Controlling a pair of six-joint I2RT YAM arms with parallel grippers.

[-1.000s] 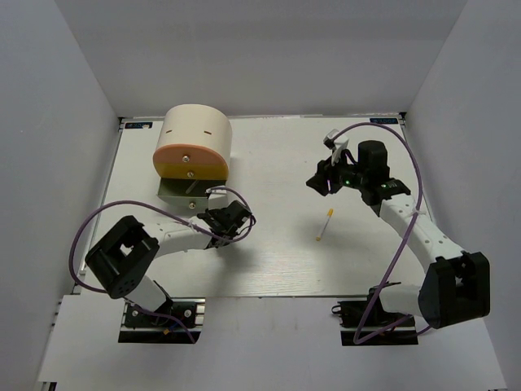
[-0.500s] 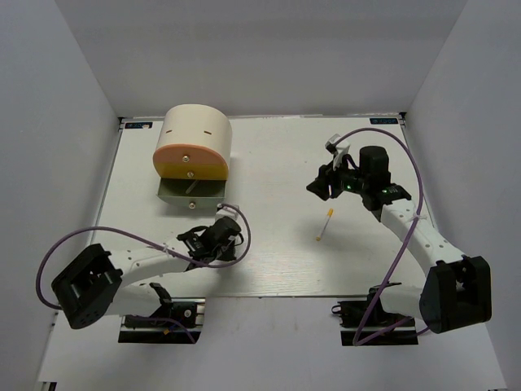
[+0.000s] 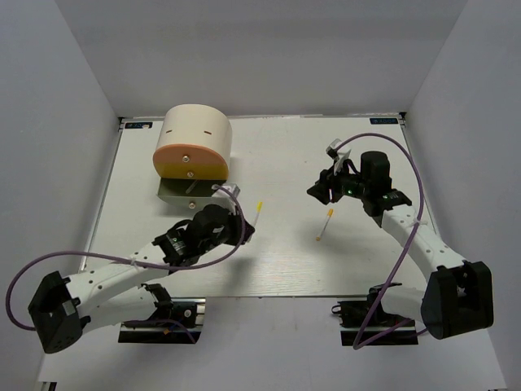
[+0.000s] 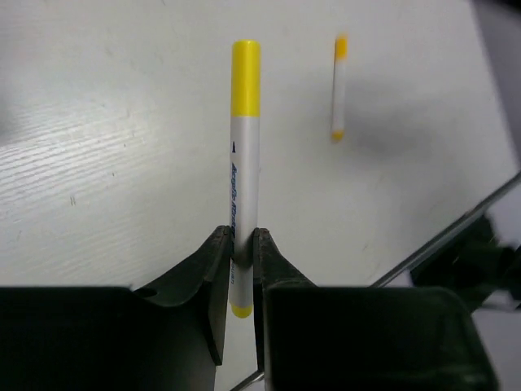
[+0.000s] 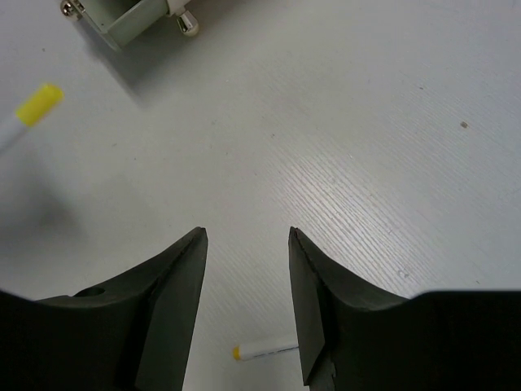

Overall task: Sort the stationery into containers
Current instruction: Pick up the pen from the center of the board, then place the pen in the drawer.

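Left fingers [image 4: 207, 273] pinch a yellow-capped pen [image 4: 244, 163] near its tail; right fingers [image 5: 175, 277] parted, second pen [image 5: 264, 349] near.

light: bright, even | shadows: soft, beneath left arm [image 3: 122, 273] | focus: far marker [image 4: 339, 88] blurred, left wrist view

The top camera looks down from behind me. Both wrist cameras peer closely past my jaws, sharing the loose pen [image 4: 339, 88].
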